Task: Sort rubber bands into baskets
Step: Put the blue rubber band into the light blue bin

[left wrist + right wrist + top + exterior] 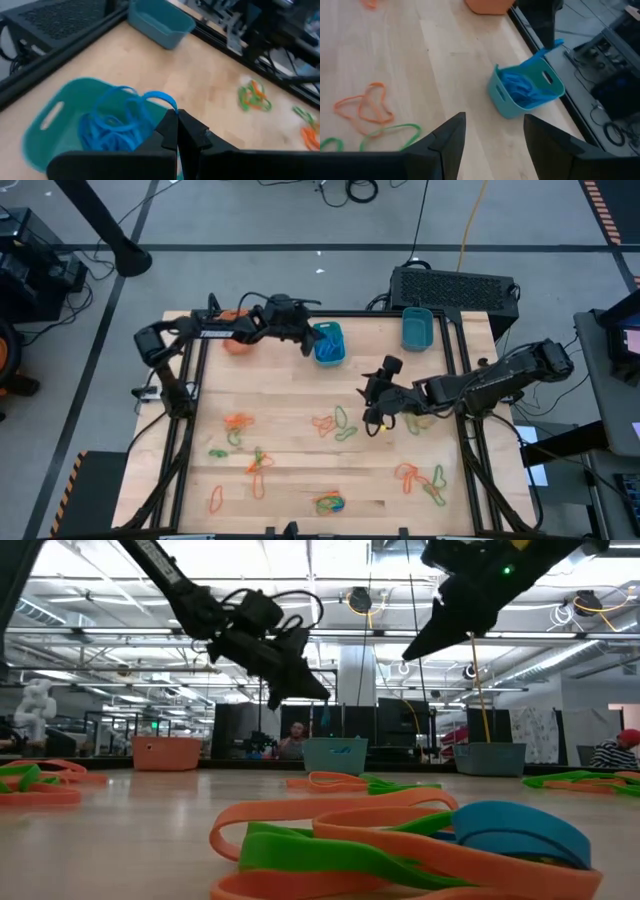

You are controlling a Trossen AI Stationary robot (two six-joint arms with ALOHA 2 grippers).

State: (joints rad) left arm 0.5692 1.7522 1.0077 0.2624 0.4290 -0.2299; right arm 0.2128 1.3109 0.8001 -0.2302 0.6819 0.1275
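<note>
My left gripper hangs shut on a blue rubber band just over the teal-blue basket, which holds a heap of blue bands. An orange basket stands to that basket's left, and a second teal-blue basket stands at the far right. My right gripper stays open above the table's middle with nothing between its fingers. Loose orange and green rubber bands lie flat on the wood. My left gripper pinches one blue rubber band between its two shut fingertips, at the loop's end. The fingers slant down from the table's left side. The band hangs off the tips toward the basket's inside, lifted off the table.
More band clusters lie at the left, the near middle and the near right. Black frame rails edge the table. A black box stands behind the far edge. The wood between the baskets and the bands is bare.
</note>
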